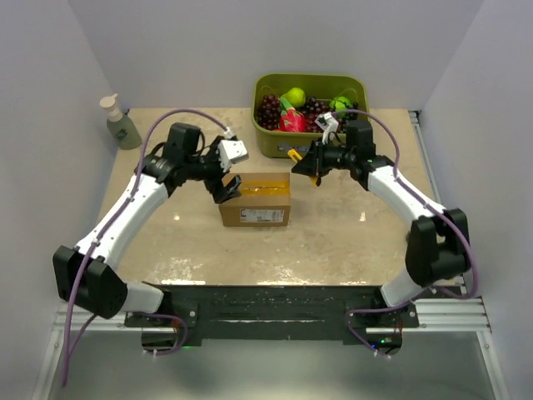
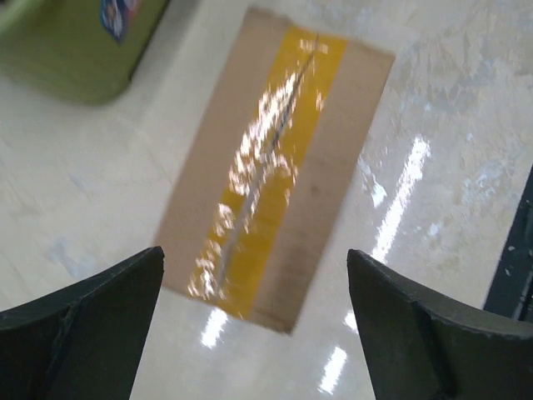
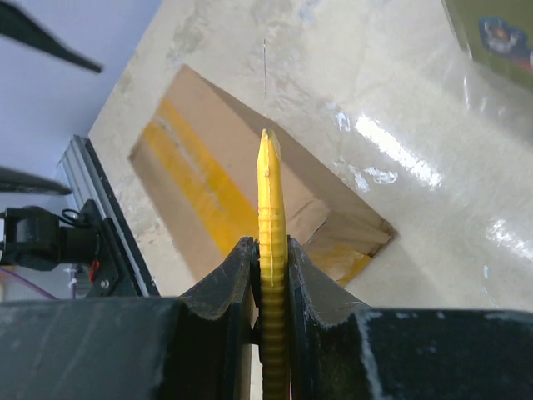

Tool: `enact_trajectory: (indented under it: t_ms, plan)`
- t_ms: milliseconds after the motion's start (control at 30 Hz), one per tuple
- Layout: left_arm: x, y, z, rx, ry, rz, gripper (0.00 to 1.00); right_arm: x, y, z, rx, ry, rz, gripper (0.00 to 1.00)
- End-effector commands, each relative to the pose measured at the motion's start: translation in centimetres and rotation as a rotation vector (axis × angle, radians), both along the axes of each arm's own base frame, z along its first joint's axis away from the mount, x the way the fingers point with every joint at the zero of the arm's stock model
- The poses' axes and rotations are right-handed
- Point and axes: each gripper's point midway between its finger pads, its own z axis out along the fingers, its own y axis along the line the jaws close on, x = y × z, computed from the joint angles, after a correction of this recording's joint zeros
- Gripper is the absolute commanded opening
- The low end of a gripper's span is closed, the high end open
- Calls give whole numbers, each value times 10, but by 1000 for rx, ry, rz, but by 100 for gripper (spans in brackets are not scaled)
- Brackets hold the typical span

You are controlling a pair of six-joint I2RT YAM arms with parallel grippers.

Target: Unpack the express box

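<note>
Bright overhead glare, slight wrist-view blur

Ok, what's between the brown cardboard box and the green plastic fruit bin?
Top view: only bare beige tabletop between the brown cardboard box and green plastic bin; the right gripper hovers above its right end, shut on a yellow cutter.

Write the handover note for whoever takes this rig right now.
Left gripper: open, above the box's left end.
Right gripper: shut on a yellow cutter, thin blade out, by the box's right end.
Box: mid-table, in front of the green bin, flaps closed, tape on the seam.
Done: cutter in hand; whether the tape is slit cannot be told.
Left: cut the tape, open the flaps, empty the box.
</note>
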Motion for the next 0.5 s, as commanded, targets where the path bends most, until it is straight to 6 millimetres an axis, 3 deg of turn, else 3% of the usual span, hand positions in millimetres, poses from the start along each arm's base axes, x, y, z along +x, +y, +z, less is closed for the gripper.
enact_trajectory:
  t_ms: [0,33,167,467]
  plan:
    - [5,-44,5,35,-48,-175,93,-19,-27,30,-12,-93,-28,0]
    - [14,-53,15,9,-70,-174,92,-20,-33,26,0,-64,-45,0]
    - [24,-76,4,-13,-46,-227,86,-33,-51,-7,35,96,-91,0]
    - [36,-88,-41,59,19,-307,87,-58,-55,-26,84,138,-131,0]
